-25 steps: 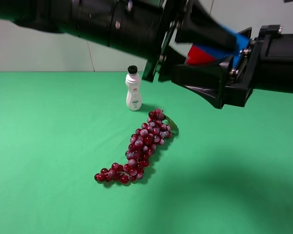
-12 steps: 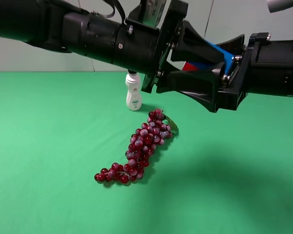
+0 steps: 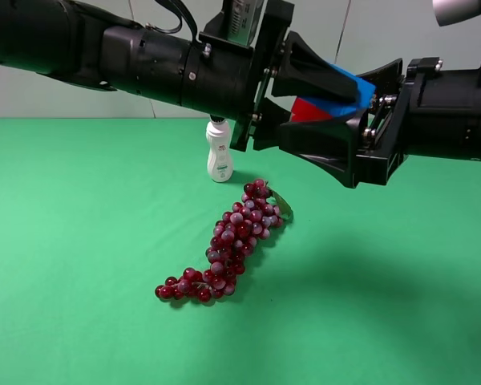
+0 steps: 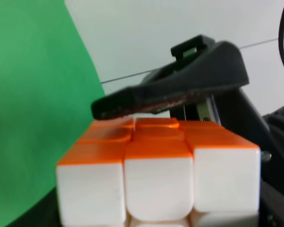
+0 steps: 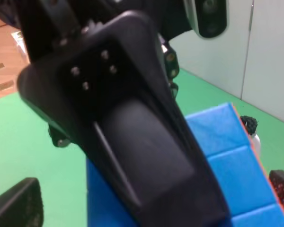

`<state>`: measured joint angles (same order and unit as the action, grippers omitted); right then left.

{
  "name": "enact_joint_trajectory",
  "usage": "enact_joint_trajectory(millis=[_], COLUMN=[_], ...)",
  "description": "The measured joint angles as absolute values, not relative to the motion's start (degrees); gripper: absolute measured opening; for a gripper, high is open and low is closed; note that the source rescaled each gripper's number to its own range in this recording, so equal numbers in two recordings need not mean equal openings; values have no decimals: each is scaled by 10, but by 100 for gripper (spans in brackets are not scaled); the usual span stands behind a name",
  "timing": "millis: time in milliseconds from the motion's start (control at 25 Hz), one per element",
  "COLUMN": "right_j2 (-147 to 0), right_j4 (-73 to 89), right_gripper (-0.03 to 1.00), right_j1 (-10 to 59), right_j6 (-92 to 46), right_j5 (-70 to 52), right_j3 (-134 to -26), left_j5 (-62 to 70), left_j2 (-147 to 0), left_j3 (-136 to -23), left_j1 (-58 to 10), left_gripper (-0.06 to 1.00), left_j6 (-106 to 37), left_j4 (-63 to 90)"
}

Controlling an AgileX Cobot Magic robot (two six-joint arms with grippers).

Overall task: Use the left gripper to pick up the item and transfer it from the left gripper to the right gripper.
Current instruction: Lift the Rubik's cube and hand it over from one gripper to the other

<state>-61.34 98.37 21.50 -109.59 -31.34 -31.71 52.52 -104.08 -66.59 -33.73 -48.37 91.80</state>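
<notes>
- I count one cube, held in the air over the far edge of the green table.
- One left gripper, clamped on the cube, with a finger on its blue face.
- One right gripper, its fingers spread around the cube. One pad is just off the orange face and the other stands clear.
- One white bottle near the far edge.
- One grape bunch mid-table.

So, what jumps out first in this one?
At the top of the high view the black left gripper clamps a small multicoloured puzzle cube in mid-air, with the black right gripper open around it. Below, a bunch of dark red grapes lies mid-table on the green cloth, a small white bottle with a black cap standing just behind it.
</notes>
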Motion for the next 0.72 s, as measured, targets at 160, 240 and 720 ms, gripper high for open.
enact_joint_trajectory(millis=[160, 240, 720], right_j2=[-613, -613, -613], right_j4=[983, 982, 966], right_gripper=[100, 100, 24], right_j1=[215, 215, 215], right_j6=[-1096, -1096, -1085], right_j5=[-313, -313, -298], right_j3=[-317, -317, -317], left_j5=[535, 536, 548], left_j2=[-1041, -1041, -1041], left_j3=[-666, -666, -666], left_j1=[-336, -336, -336], left_gripper=[0, 0, 0], left_j6=[-487, -488, -489], left_j4=[924, 926, 918])
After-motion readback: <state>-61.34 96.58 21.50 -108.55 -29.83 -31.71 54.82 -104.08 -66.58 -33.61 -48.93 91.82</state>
